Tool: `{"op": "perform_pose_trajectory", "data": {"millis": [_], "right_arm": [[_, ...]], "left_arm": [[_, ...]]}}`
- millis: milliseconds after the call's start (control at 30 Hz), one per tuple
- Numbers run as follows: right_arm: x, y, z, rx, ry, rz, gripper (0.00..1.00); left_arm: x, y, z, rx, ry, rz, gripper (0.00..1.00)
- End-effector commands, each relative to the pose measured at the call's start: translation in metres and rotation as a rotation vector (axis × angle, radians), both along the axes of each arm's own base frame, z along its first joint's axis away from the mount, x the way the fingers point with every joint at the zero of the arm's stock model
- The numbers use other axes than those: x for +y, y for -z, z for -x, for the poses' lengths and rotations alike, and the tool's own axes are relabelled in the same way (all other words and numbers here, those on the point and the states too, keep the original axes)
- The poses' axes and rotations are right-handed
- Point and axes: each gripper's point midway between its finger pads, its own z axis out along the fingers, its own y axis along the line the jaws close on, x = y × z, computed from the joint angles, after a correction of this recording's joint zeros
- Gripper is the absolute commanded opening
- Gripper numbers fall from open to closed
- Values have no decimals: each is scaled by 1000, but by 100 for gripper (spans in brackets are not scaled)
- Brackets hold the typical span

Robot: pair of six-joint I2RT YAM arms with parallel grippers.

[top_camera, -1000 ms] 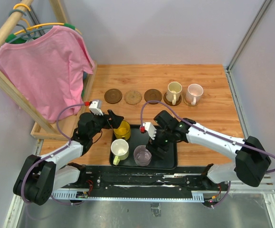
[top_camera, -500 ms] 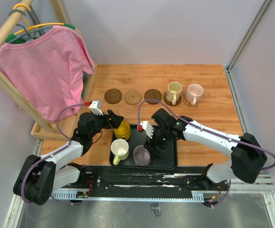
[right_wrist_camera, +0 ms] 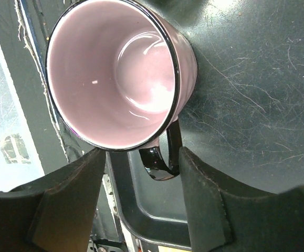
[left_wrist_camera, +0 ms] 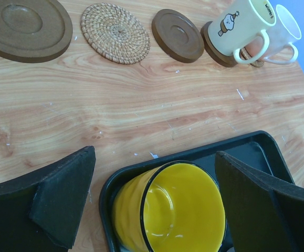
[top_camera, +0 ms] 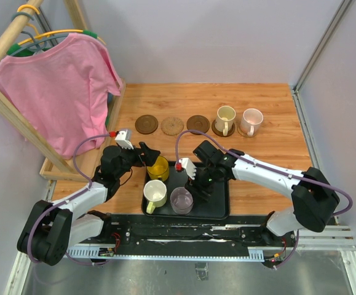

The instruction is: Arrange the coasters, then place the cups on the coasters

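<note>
The right gripper point(right_wrist_camera: 142, 151) stands half open, its fingers either side of the black handle of the glossy grey-purple mug point(right_wrist_camera: 115, 68) on the black rectangular tray point(right_wrist_camera: 246, 79) (a gap shows on one side). The left gripper point(left_wrist_camera: 154, 155) gapes wide, the bright yellow ceramic mug point(left_wrist_camera: 178, 210) between its fingers at the tray's corner. Beyond, three bare round coasters point(left_wrist_camera: 116, 32) lie in a row beside the cream mug point(left_wrist_camera: 241, 23) and pale pink mug point(left_wrist_camera: 285, 23).

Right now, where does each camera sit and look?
Top external: above, behind the arms, looking down at the table; both arms show.
Left wrist: behind the left tool, which shows, facing yellow cup and coasters.
Right wrist: behind the right tool, which shows, looking into purple cup.
Shared: top and left wrist both see the yellow cup.
</note>
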Motion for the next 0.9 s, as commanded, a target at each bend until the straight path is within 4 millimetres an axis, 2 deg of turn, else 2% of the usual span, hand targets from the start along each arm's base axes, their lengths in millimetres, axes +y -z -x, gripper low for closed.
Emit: {"op": "perform_pose_trajectory", "data": {"millis": [0, 300, 500, 567, 633, 667, 733, 867], "right_arm": [[6, -9, 3, -9, -14, -18, 57], [2, -10, 19, 7, 5, -3, 44], [-1, 0, 30, 22, 21, 31, 44], [-1, 3, 33, 18, 28, 43, 48], [0, 7, 30, -5, 51, 59, 64], [1, 8, 31, -11, 55, 61, 69], [3, 10, 30, -22, 62, 63, 73], [10, 13, 28, -35, 64, 63, 74]], "left_arm": [[-2, 2, 3, -1, 10, -2, 100], [-2, 5, 6, 7, 11, 2, 100], [-1, 6, 10, 8, 15, 8, 100], [-1, 6, 11, 8, 17, 14, 100], [-1, 6, 12, 6, 18, 16, 100], [-1, 6, 13, 5, 18, 16, 100], [-1, 5, 13, 4, 19, 17, 100], [-1, 6, 14, 6, 17, 19, 100]]}}
